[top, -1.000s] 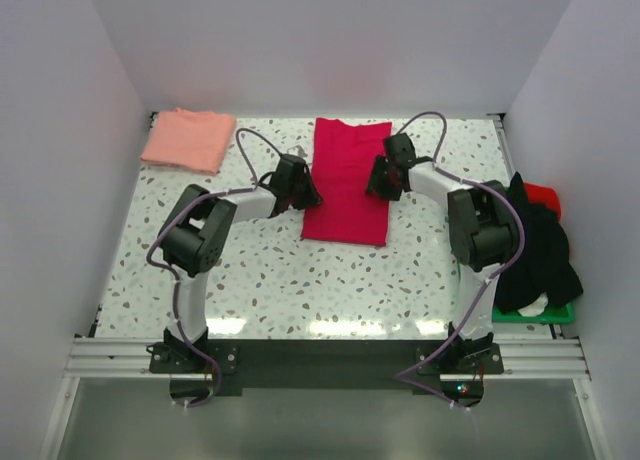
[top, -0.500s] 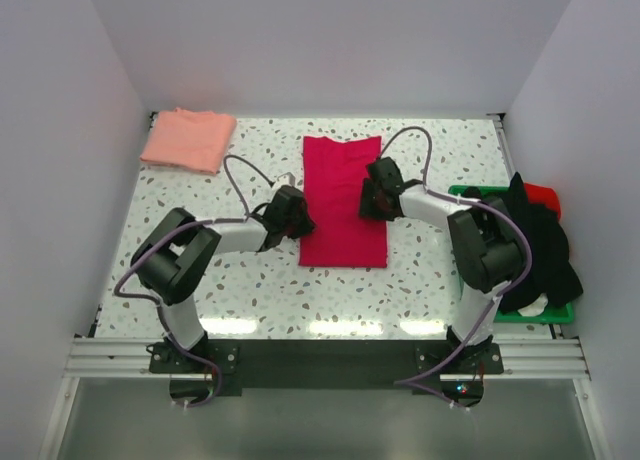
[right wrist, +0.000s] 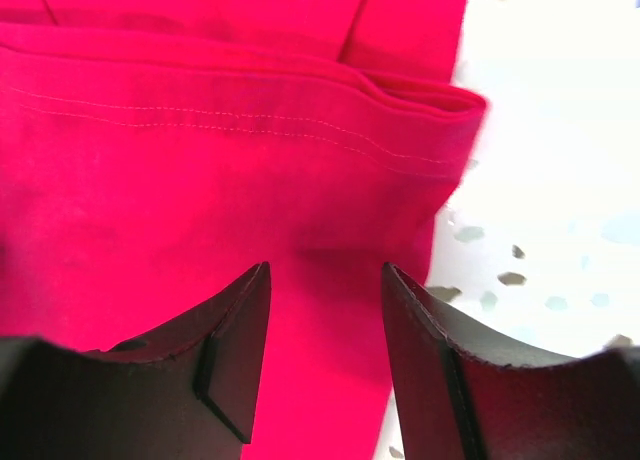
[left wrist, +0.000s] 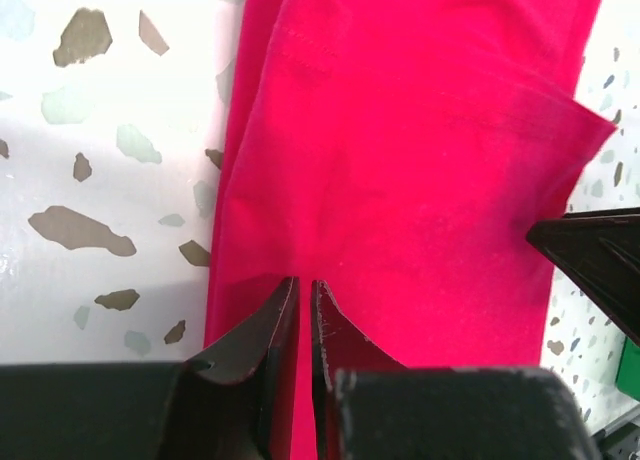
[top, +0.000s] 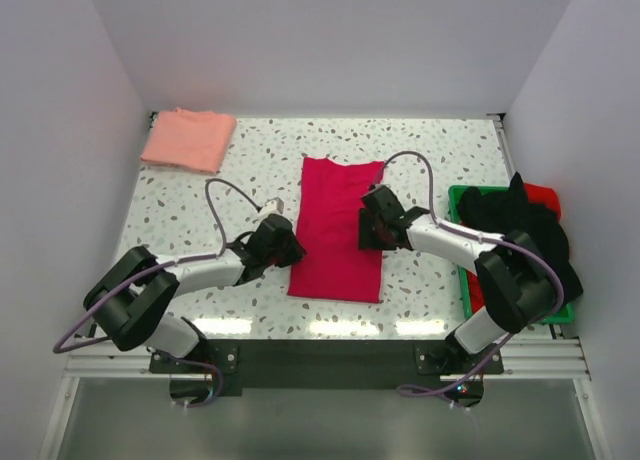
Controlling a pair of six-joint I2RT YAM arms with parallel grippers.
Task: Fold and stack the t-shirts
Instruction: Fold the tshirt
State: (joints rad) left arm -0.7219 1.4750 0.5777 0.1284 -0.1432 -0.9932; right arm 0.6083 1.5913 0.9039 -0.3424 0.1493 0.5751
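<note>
Left gripper (left wrist: 300, 288) has its two black fingers drawn in until only a thin slit is left, and they nip the crimson-red folded cotton t-shirt (left wrist: 420, 170) just inside its left edge, with small creases spreading from the tips. From above, that left gripper (top: 285, 248) sits at the shirt's left side toward its near end, its white and black arm reaching in low from the near left corner. Right gripper (right wrist: 325, 278) stands released, fingers well apart over flat red cloth, beside a stitched hem and a folded lip that runs across the wrist view. In the top view the right gripper (top: 366, 230) rests at the shirt's right edge about halfway along, directly across from the other one, and one of its dark fingers shows at the right side of the left wrist view. Between the two, the crimson-red t-shirt (top: 335, 225) lies as a long narrow rectangle in the middle of the white speckled bench (top: 200, 195), its length running from far to near and slightly slanted. A pale salmon-pink folded t-shirt (top: 187, 139) lies in the far left corner, well apart from both arms. Against the right edge stands a green plastic tray (top: 463, 194) heaped with a pile of black clothes (top: 530, 240).
</note>
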